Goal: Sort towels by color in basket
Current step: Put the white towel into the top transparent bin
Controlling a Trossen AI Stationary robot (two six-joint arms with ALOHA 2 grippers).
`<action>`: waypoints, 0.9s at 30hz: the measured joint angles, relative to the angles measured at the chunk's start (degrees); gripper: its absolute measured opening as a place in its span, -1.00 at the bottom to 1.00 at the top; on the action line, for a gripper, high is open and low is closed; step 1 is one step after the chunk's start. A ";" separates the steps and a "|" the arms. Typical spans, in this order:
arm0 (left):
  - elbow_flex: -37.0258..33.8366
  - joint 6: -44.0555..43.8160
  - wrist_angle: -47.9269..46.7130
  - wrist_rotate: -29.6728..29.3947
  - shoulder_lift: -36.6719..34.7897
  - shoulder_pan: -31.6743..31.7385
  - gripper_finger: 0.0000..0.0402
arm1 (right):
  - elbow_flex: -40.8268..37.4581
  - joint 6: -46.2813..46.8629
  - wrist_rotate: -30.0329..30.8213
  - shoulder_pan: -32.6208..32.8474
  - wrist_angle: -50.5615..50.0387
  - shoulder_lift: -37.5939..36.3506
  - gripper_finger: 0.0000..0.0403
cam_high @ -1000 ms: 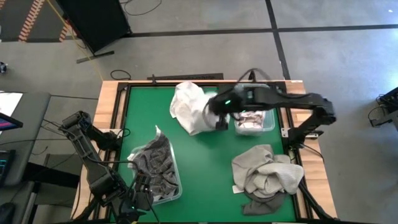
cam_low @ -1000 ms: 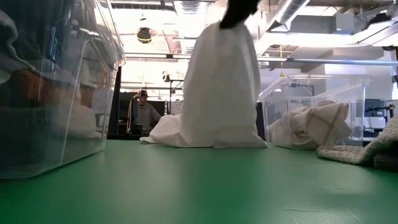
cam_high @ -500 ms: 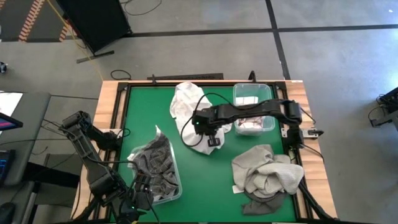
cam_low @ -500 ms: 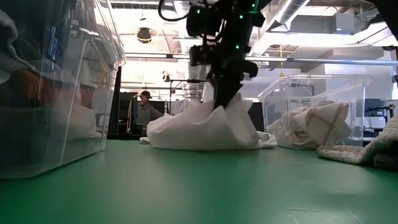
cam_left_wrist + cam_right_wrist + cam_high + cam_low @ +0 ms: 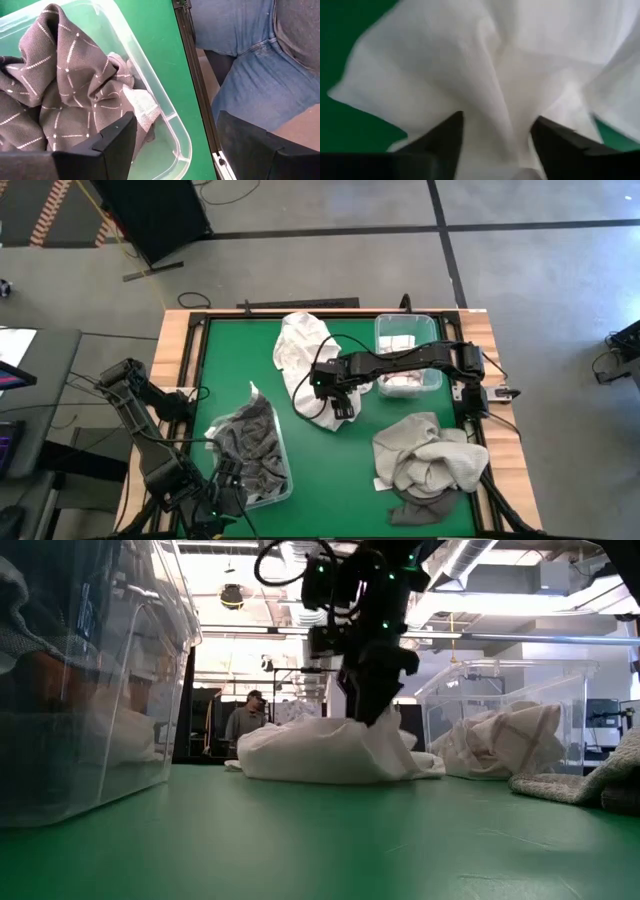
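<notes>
Over the last second the white towel (image 5: 303, 358) was lowered from a hanging drape to a heap on the table beside the far bin (image 5: 408, 367). The right gripper (image 5: 340, 402) was open over its fold; binning was judged undone.

Overhead, table-level, two wrist close-ups
</notes>
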 joint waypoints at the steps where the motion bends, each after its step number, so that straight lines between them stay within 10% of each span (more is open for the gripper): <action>1: 0.00 -0.02 0.00 -0.01 0.00 0.00 0.31 | -0.77 0.41 -0.01 -0.17 0.25 0.00 0.44; 7: 0.00 0.28 -0.03 -0.07 0.00 -0.01 0.31 | -8.00 1.76 0.13 -1.58 6.39 0.02 0.80; 14: -0.02 0.73 -0.04 -0.67 0.00 0.00 0.31 | -13.73 1.49 -1.76 -3.35 14.72 -0.30 0.70; 20: -0.02 0.70 -0.06 -0.88 0.00 -0.01 0.31 | -13.87 1.73 -4.54 -3.92 15.02 -0.29 0.25; 27: -0.02 0.77 -0.07 -1.72 0.00 0.00 0.31 | -13.87 1.72 -6.14 -2.97 14.57 -0.33 -0.73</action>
